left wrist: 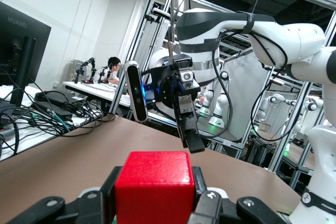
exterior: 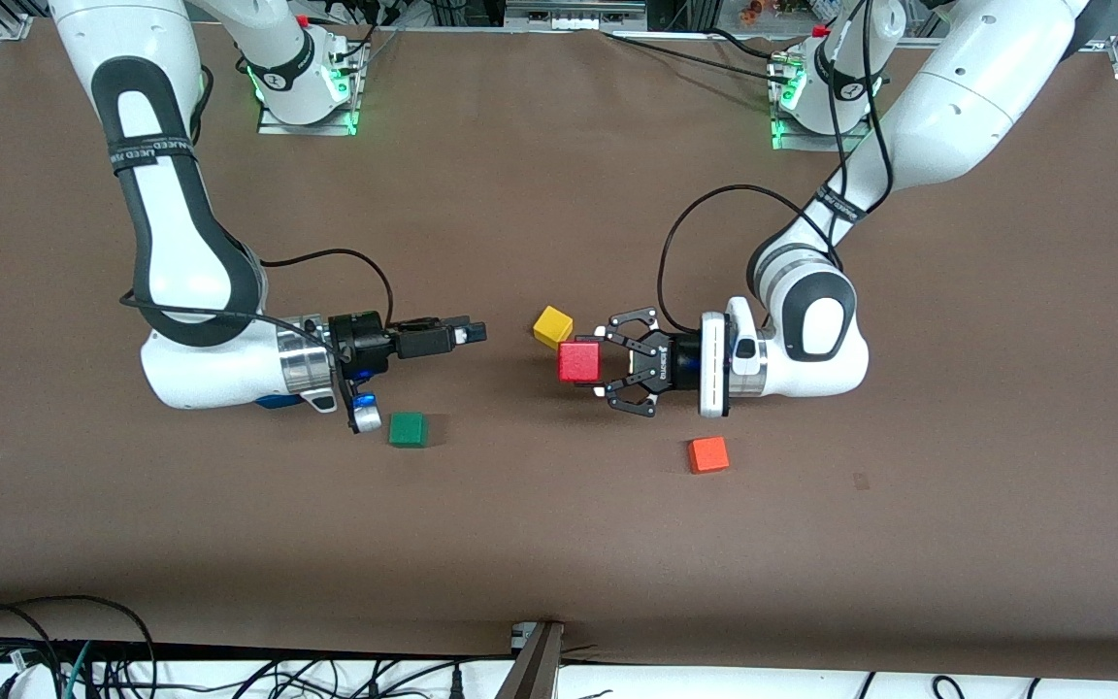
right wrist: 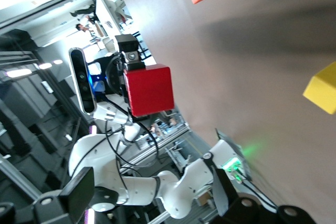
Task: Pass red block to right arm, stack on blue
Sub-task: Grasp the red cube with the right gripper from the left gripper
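The left claw (exterior: 601, 364) is clamped on the red block (exterior: 579, 361), held above the table near the yellow cube (exterior: 552, 326). The right gripper (exterior: 470, 332) stands open, apart. Block judged light, rigid, smooth; the exposed faces should be taken.

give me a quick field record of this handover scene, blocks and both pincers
left pincer: shut on the red block, held in the air mid-table
right pincer: open, pointed at the red block, a gap between them
yellow block: on the table beside the red block
green block: on the table, near the right pincer
orange block: on the table, nearer the front camera than the left pincer
blue block: mostly hidden under the right arm
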Robot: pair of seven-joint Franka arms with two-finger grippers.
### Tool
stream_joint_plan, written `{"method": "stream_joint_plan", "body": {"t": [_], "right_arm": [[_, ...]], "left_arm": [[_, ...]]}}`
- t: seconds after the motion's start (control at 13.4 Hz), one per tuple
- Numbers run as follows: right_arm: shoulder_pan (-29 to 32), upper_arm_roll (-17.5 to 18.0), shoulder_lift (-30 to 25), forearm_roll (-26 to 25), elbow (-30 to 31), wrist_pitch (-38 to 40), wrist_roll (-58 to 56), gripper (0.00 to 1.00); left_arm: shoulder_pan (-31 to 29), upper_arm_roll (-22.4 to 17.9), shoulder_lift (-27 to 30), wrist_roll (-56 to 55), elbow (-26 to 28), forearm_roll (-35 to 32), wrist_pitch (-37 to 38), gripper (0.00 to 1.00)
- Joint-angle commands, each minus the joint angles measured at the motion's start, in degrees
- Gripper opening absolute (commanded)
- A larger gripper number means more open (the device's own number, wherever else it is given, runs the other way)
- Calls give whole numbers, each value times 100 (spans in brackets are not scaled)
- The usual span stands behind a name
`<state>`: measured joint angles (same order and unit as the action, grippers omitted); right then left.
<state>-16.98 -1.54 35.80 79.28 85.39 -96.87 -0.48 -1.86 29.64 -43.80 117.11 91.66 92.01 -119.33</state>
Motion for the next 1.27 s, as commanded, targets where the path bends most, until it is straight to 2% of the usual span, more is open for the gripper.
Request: {"method": "stream_joint_plan", "body": {"t": [0.0, 0.22, 1.2], "right_arm": [[-60, -21, 85, 281, 39, -69, -66, 100], [-69, -21, 165, 579, 205, -95, -487, 100], [-499, -21, 420, 1046, 65, -1132, -1042, 100]], "left_arm": [[45, -2, -111, 233, -166, 203, -46, 18], [264, -2, -111, 233, -201, 502, -239, 18], [265, -20, -102, 321, -192, 546, -257, 18]]}}
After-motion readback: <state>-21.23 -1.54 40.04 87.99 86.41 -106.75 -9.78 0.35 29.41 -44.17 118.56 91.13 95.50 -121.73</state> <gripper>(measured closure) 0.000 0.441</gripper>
